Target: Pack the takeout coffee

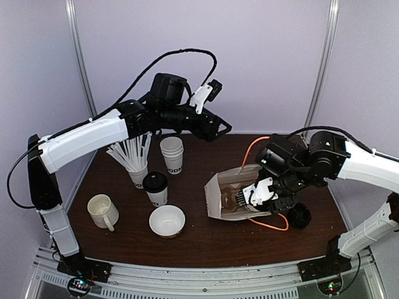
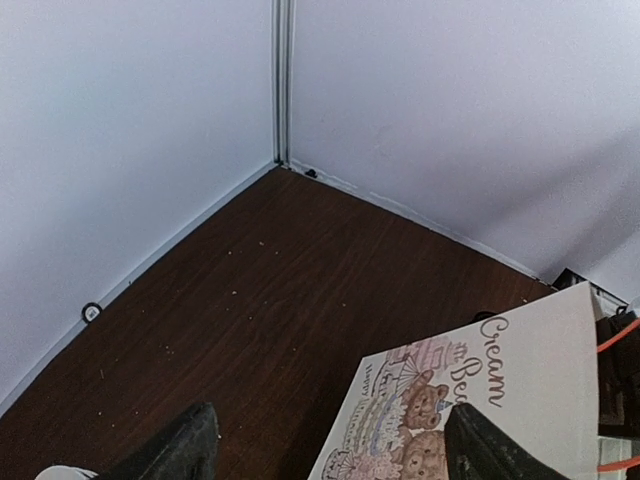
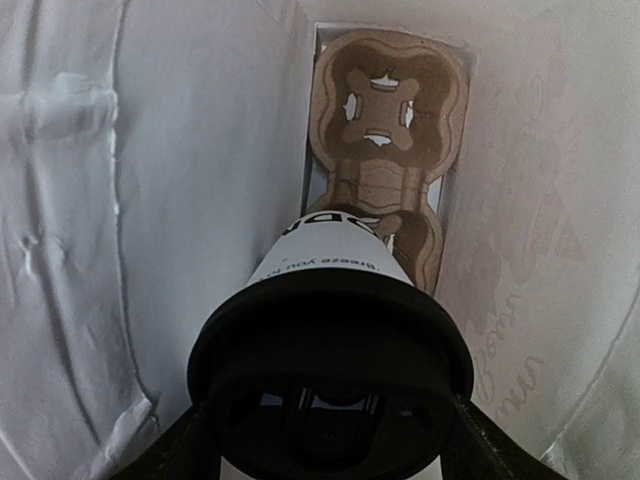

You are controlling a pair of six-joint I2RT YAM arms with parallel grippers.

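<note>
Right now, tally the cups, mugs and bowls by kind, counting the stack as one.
Lidded cups: 2
Stack of lidless cups: 1
Cup of straws: 1
Mug: 1
Bowl: 1
Total: 6

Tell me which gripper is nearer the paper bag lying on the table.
Right. The right gripper reaches inside the open mouth of the bag, jaws closed on a lidded cup. The left gripper hangs open, raised beyond the bag's far side, not touching it.
</note>
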